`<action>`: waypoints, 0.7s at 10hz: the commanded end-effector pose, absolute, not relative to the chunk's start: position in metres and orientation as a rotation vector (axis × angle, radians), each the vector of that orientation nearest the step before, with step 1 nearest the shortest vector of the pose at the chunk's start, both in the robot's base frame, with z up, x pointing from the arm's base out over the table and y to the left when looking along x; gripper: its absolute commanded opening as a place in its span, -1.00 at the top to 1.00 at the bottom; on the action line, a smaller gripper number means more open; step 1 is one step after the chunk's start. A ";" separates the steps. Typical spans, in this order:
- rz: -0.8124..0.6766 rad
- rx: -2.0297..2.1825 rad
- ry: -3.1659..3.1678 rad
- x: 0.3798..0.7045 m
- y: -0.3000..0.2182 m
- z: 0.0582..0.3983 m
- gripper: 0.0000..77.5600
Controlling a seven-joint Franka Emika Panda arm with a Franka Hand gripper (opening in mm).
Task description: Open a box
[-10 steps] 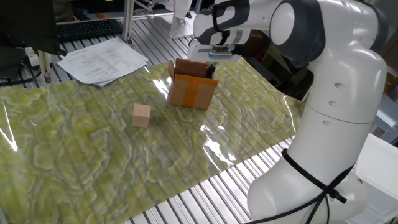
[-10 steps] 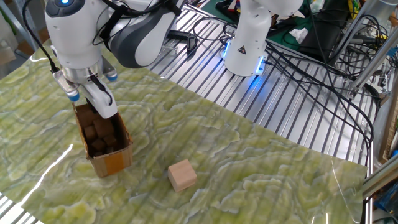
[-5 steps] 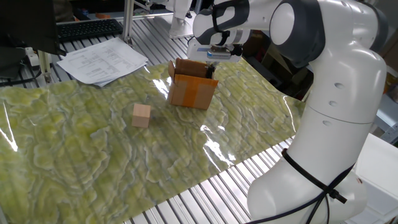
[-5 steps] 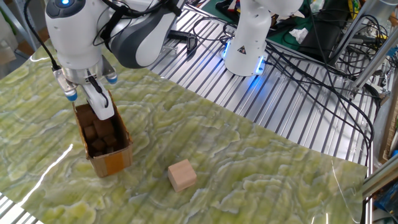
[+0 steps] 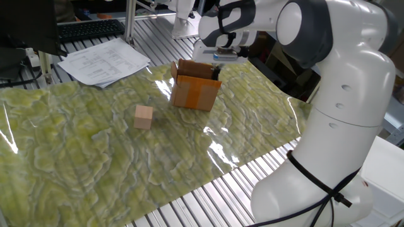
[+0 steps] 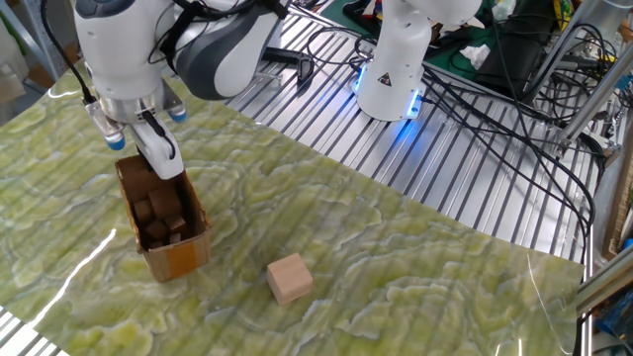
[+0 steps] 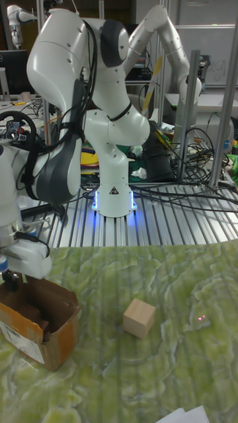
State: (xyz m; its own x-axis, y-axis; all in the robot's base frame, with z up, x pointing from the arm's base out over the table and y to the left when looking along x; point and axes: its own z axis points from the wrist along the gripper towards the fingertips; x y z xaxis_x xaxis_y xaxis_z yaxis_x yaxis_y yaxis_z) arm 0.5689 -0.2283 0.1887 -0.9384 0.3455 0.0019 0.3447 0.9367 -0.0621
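Observation:
The box [image 6: 176,252] is a small brown cardboard carton with orange tape on its side, standing upright on the green mat. Its top stands open, with flaps raised, and dark brown pieces show inside. My gripper [image 6: 166,168] hangs just above the far rim of the opening, fingers together and pointing down, nothing held. From the opposite side the box [image 5: 194,93] sits mid-table with the gripper [image 5: 216,70] over its back right corner. In the tall view the box [image 7: 49,337] is at the lower left, and the gripper [image 7: 9,283] is partly cut off by the frame edge.
A plain light wooden cube [image 6: 290,278] lies on the mat a short way from the box, also seen as the cube [image 5: 143,116]. Loose papers [image 5: 104,60] and a keyboard [image 5: 91,28] lie beyond the mat. A second robot base [image 6: 391,74] with cables stands behind.
The gripper has shifted slightly sideways at the box's opening. The box and the cube have not moved.

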 end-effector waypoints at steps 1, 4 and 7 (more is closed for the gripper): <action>0.095 -0.516 -3.070 0.558 -0.247 0.195 1.00; 0.095 -0.451 -3.084 0.552 -0.273 0.185 1.00; 0.085 -0.446 -3.110 0.547 -0.287 0.178 1.00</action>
